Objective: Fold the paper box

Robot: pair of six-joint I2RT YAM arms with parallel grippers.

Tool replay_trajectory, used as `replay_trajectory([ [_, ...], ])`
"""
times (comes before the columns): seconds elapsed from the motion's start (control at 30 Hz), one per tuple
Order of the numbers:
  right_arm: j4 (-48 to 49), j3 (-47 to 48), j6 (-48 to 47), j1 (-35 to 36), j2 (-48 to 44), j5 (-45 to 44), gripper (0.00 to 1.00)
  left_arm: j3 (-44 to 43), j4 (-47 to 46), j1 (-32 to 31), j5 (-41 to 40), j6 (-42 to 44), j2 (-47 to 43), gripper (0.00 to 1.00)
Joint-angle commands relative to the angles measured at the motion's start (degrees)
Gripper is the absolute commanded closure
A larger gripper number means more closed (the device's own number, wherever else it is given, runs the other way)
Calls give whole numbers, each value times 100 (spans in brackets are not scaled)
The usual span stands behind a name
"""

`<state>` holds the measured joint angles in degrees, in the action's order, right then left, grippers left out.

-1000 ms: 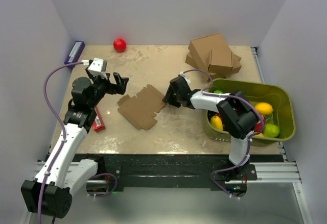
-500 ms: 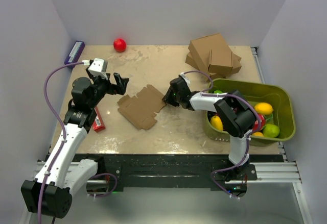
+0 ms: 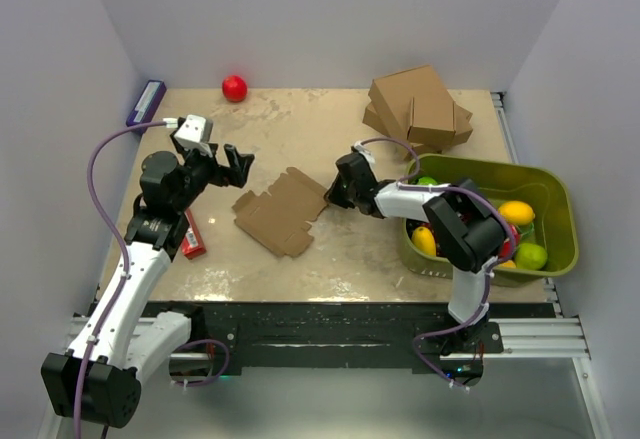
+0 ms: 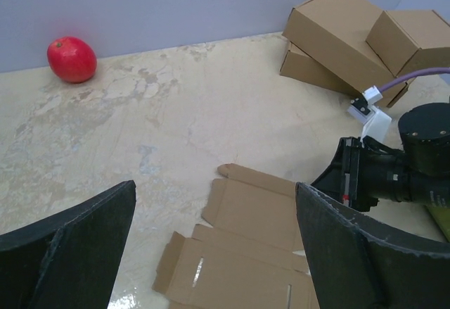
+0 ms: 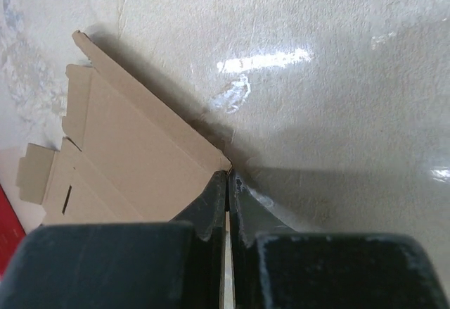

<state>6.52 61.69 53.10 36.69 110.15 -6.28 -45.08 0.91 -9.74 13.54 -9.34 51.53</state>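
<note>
Two tools in play: right tool (image 5: 227, 182) pinched narrow on the near corner of the paper box (image 5: 133, 154), thin card caught between both fingers (image 5: 211, 210), no visible gap. Low over the surface (image 5: 337, 77), pointed at the sheet.

Paper box straight ahead of that tool: flat on the surface, unfolded, notched flaps and creases showing, gripped edge throwing a shadow underneath.

Then left tool (image 3: 238, 159): spread wide, holding nothing, hovering off the sheet's opposite side, not touching it. From its wrist view, sheet below and ahead, framed between the wide-set jaws.

- Far beyond the left tool: red ball (image 4: 72, 60) near the back wall.
- Behind the right tool, further back: stack of bigger cardboard boxes (image 3: 420, 109).
- Behind the right tool, alongside its arm: green bin (image 3: 500, 165) with fruit.
- Behind the left tool, by its arm: flat red item (image 3: 192, 234).
- Off the left tool's outer side, at the wall: dark purple bar (image 3: 146, 102).
</note>
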Motion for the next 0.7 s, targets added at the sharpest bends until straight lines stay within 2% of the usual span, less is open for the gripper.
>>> replay_trajectory([
  [0.0,138,-70,-818,-48,-967,13,100,105,-293,51,236,126,59,0],
  [0.23,113,-289,-1906,-364,-2567,1014,100,87,-363,51,518,47,244,0],
  [0.37,-370,-237,-2672,-390,-3428,1269,100,104,-503,51,860,20,253,0],
  [0.67,-1197,-140,-3947,-390,-4633,2482,100,96,-996,60,2468,-68,226,0],
])
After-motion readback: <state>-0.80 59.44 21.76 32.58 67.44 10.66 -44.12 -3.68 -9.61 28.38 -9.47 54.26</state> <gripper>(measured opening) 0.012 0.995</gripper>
